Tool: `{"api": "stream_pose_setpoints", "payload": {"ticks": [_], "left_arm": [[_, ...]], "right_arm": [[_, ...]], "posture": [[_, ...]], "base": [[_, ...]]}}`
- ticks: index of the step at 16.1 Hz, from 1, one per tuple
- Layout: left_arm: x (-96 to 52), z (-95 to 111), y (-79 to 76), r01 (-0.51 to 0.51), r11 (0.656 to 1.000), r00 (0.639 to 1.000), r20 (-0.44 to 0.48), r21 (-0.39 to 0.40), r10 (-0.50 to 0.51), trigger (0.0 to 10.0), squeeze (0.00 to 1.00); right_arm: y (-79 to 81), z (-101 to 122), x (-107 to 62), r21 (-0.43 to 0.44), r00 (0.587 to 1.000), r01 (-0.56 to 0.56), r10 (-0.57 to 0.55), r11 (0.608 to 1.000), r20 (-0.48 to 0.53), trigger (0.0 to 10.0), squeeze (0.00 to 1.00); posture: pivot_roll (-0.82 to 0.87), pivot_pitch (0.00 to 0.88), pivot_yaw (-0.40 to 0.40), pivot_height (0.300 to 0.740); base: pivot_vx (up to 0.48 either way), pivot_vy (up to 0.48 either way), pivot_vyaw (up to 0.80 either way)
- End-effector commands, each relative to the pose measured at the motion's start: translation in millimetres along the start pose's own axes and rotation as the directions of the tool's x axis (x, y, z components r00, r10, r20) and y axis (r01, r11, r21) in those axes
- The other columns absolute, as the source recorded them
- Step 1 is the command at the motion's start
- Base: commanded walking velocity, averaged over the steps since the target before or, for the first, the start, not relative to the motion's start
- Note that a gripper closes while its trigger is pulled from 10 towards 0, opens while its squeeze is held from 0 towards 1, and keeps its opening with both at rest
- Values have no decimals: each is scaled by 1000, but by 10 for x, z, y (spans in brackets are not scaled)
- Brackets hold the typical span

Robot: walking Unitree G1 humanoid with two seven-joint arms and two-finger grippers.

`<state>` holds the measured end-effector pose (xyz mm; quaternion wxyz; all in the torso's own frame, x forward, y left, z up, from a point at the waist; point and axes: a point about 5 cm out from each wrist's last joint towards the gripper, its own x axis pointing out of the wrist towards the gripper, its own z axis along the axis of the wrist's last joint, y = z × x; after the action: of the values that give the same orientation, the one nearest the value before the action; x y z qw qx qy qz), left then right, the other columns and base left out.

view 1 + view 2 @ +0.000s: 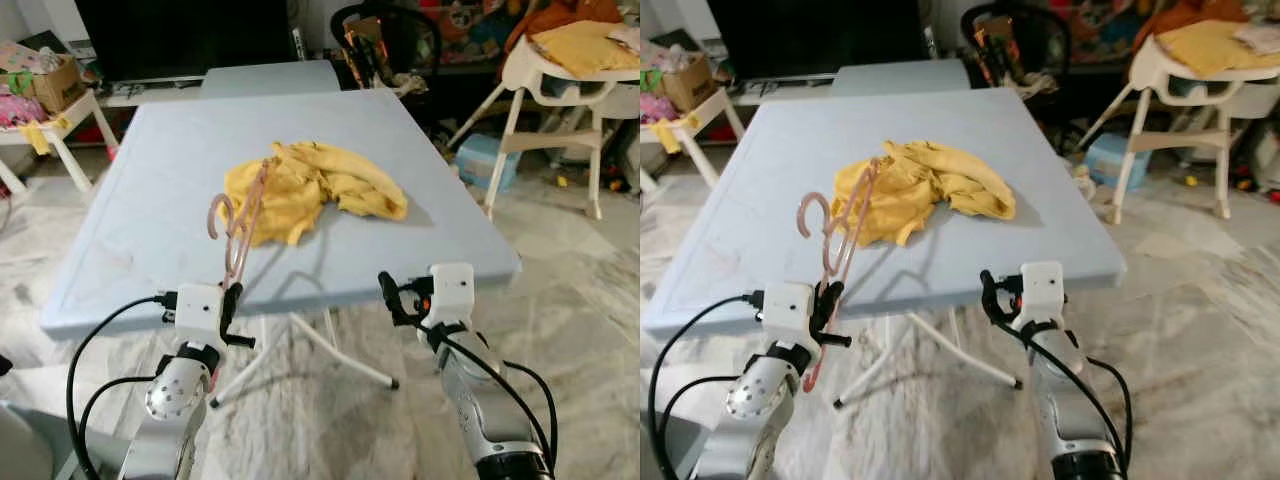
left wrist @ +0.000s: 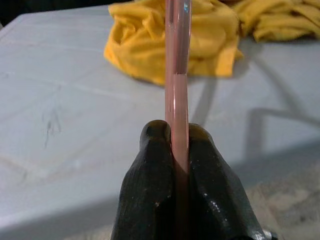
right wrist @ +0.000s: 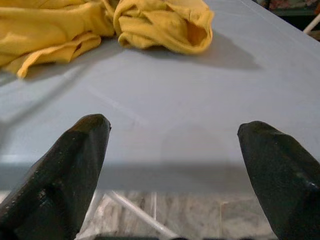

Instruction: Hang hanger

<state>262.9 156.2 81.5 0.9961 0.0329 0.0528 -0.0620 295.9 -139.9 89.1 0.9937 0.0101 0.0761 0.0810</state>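
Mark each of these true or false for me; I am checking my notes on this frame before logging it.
1. The left gripper is shut on the pink hanger. True.
2. The right gripper is holding the yellow garment. False: it is open and holds nothing, hovering near the table's near edge.
3. The yellow garment lies crumpled on the blue-grey table. True.
4. The hanger lies flat on the table. False: it is held up off the table, rising from the left gripper's fingers toward the garment.
5. A white high chair stands on the robot's left. False: it stands beyond the table on the right.
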Motion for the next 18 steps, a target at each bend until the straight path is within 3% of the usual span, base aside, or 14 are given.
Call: {"api": "stream_pose_setpoints", "payload": {"ticks": [1, 9, 11, 13, 14, 15, 18], "left_arm": [[-18, -69, 33, -12, 1000, 999, -39, 4, 12, 10000, 0], [-8, -61, 24, 8, 1000, 999, -39, 6, -7, 10000, 0], [3, -62, 21, 21, 1000, 999, -40, -7, -21, 10000, 0], [20, -63, 30, 17, 1000, 999, -45, -21, -18, 10000, 0], [27, -66, 34, 16, 999, 998, -53, -37, -18, 10000, 0], [32, -66, 40, 18, 999, 998, -55, -36, -20, 10000, 0], [50, -68, 56, 17, 997, 998, -61, -74, -22, 10000, 0]], "right_arm": [[-23, 42, -1, 6, 1000, 7, -7, 1000, 13, 10000, 0], [-66, 37, 0, -10, 999, 33, -33, 999, 3, 10000, 0], [-56, 59, -1, -68, 999, 41, -39, 997, 33, 10000, 0], [-12, 103, -12, -52, 995, 1, 4, 999, 96, 10000, 0], [-12, 89, -13, -59, 997, 8, -4, 998, 74, 10000, 0], [12, 61, -9, -12, 999, -29, 29, 1000, 35, 10000, 0], [11, 49, -16, -31, 998, -33, 35, 999, 42, 10000, 0]], "posture": [[-106, 0, 61, 740], [-113, 0, 65, 740], [-116, 0, 65, 740], [-117, 0, 66, 740], [-117, 0, 66, 740], [-118, 0, 66, 740], [-120, 0, 65, 740]], "base": [[-386, 0, 0], [-379, 0, 0], [0, 0, 0], [0, 0, 0], [0, 0, 0], [0, 0, 0], [0, 89, 0]]}}
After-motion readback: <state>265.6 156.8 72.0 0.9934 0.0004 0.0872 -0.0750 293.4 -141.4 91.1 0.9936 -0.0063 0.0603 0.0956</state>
